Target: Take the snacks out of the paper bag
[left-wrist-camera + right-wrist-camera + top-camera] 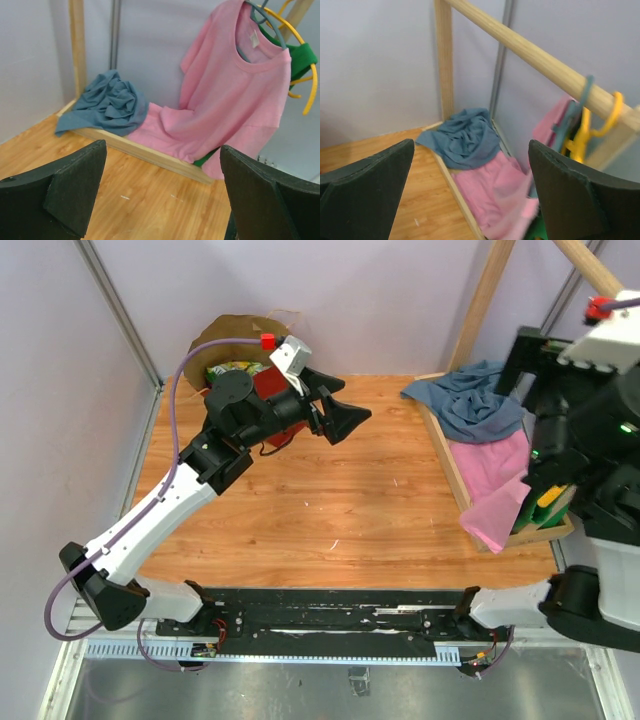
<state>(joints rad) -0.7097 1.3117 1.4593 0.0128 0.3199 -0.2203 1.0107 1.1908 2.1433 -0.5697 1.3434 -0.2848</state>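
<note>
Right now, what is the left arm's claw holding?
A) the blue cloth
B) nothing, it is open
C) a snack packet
B: in the left wrist view the left gripper has its fingers spread wide apart with nothing gripped between them.

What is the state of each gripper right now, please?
Left gripper: open, jaws wide apart, holding nothing.
Right gripper: open, jaws wide apart, holding nothing.
</note>
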